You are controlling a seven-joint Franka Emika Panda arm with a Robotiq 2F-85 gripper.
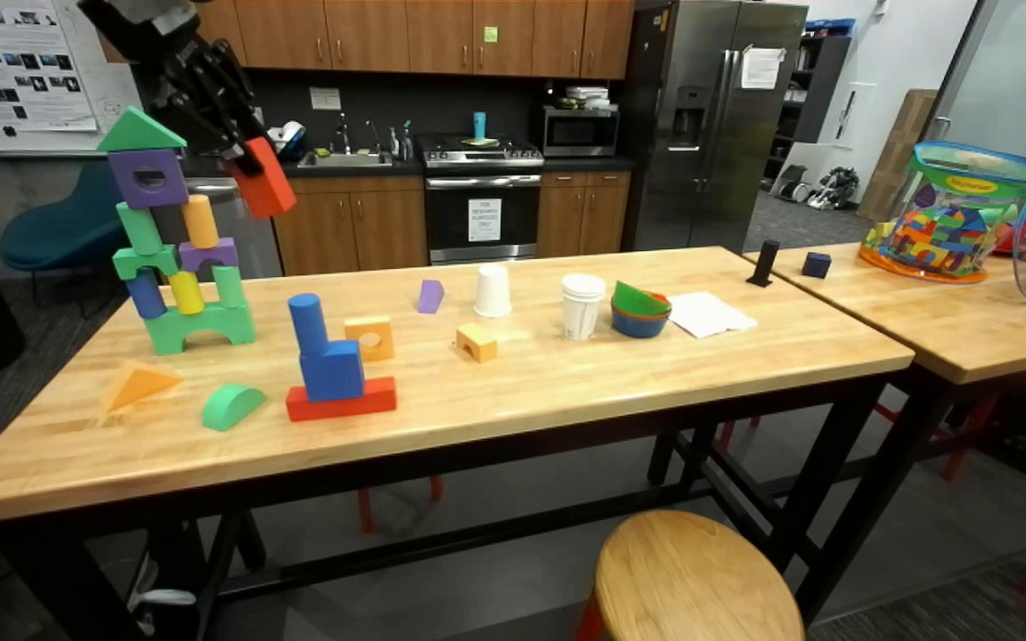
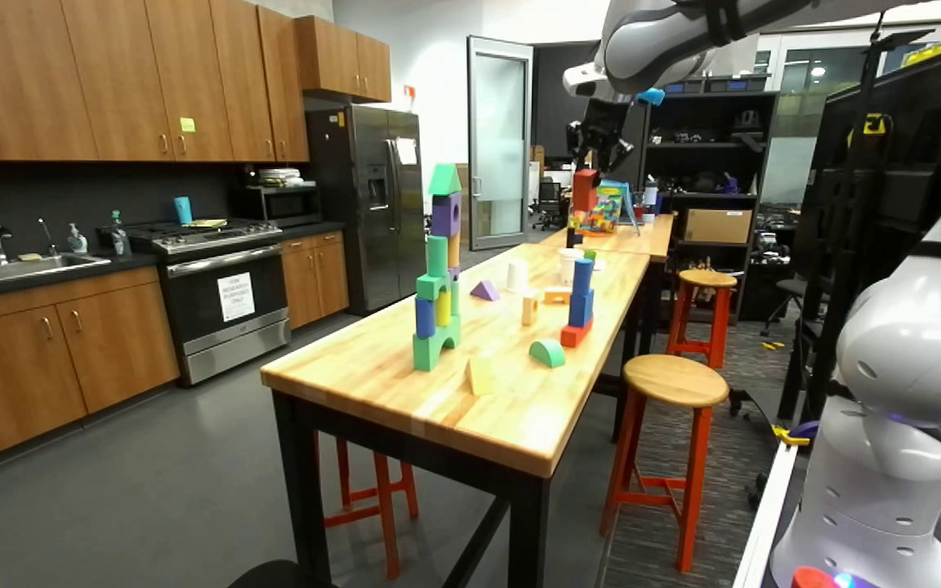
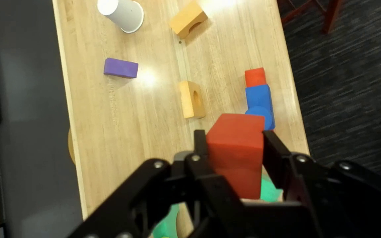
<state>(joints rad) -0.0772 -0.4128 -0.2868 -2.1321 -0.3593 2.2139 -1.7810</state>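
My gripper (image 3: 233, 140) is shut on a red block (image 3: 236, 158), with the fingers pressed to its two sides. In both exterior views the block hangs tilted or upright in the air, high over the table. Below it in the wrist view shows a blue cylinder (image 3: 260, 114) on a blue block (image 1: 332, 370), both resting on a long red block (image 1: 341, 399). A tall tower of colored blocks stands near the table's end, with a purple holed block (image 1: 148, 178) and a green triangle (image 1: 141, 131) on top. The gripper partly hides green pieces in the wrist view.
Loose on the table (image 1: 513, 392) lie a green half-round (image 1: 232, 407), an orange wedge (image 1: 141, 385), a purple block (image 1: 430, 296) and yellow-orange blocks (image 1: 476, 342). Farther along stand white cups (image 1: 492, 291), bowls (image 1: 639, 318) and a black stand (image 1: 764, 263). A clear block bag (image 1: 958, 214) sits beyond.
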